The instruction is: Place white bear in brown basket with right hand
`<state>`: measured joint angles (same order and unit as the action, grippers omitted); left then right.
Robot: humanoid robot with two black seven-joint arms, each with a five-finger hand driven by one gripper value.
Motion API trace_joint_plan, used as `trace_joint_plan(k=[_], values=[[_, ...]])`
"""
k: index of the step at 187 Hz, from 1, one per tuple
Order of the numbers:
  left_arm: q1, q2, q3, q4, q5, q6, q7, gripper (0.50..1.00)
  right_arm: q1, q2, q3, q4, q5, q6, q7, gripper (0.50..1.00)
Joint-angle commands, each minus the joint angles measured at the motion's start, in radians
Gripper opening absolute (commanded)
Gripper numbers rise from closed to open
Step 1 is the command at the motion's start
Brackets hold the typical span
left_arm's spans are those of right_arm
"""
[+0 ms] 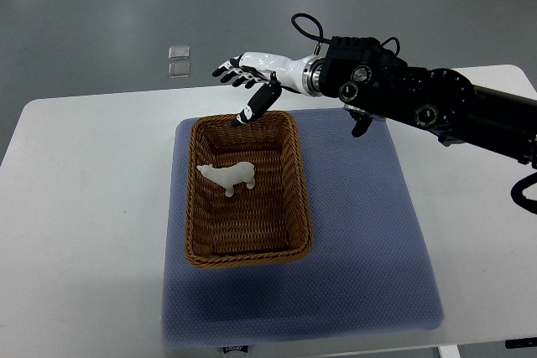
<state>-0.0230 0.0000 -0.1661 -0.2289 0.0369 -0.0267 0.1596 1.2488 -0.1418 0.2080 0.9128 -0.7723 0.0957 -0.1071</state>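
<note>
Resting on a white table (75,199), a blue-grey padded mat (369,232) carries a brown wicker basket (295,199) on its left half. The basket is rectangular, with its long side running away from the robot. The white bear (228,176) lies inside the basket, on the woven floor in the far half, its head pointing to the left wall. The bear is free of any hand. Beyond the table, two small clear squares (179,59) lie on the grey floor. The right hand (250,81) hovers above the far rim of the basket, its fingers spread loosely and holding nothing; the thumb points down towards the rim. Its black forearm (436,106) enters from the right edge, crossing the far right corner of the mat.
</note>
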Motion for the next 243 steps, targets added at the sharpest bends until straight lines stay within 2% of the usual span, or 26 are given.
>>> trace_joint_plan(k=[1,27,59,68,98,118,142,162,190,204,225,243], values=[[0.000,0.000,0.000,0.000,0.000,0.001,0.000,1.000,-0.080,-0.019,0.148,-0.003,0.033,-0.014,0.001,0.885],[0.000,0.000,-0.001,0.000,0.000,0.001,0.000,1.000,-0.207,-0.009,0.382,-0.012,0.064,-0.074,0.001,0.885],[0.000,0.000,-0.001,-0.001,0.001,0.001,0.000,1.000,-0.336,0.010,0.610,-0.014,0.067,-0.102,0.001,0.895],[0.000,0.000,-0.001,-0.003,0.001,0.001,0.000,1.000,-0.368,0.021,0.671,-0.015,0.070,-0.120,0.000,0.923],[0.000,0.000,-0.001,-0.004,0.001,-0.001,0.000,1.000,-0.420,0.073,0.772,-0.034,0.125,-0.232,-0.002,0.926],[0.000,0.000,-0.001,-0.004,0.001,0.001,0.000,1.000,-0.443,0.082,0.815,-0.038,0.240,-0.229,0.000,0.926],[0.000,0.000,-0.001,-0.004,0.001,-0.001,0.000,1.000,-0.463,0.082,0.858,-0.048,0.478,-0.185,0.000,0.926],[0.000,0.000,-0.001,-0.004,0.001,-0.001,0.002,1.000,-0.477,0.077,0.873,-0.089,0.610,-0.111,0.009,0.926],[0.000,0.000,-0.001,-0.004,0.001,-0.001,0.002,1.000,-0.512,0.076,0.912,-0.186,0.674,0.117,0.067,0.926],[0.000,0.000,-0.001,-0.004,0.001,-0.001,0.002,1.000,-0.528,0.080,0.942,-0.238,0.680,0.193,0.122,0.928],[0.000,0.000,-0.001,-0.004,0.001,-0.001,0.002,1.000,-0.540,0.084,0.958,-0.288,0.682,0.223,0.221,0.928],[0.000,0.000,-0.001,-0.006,0.001,-0.001,0.002,1.000,-0.552,0.087,0.958,-0.296,0.692,0.223,0.253,0.928]])
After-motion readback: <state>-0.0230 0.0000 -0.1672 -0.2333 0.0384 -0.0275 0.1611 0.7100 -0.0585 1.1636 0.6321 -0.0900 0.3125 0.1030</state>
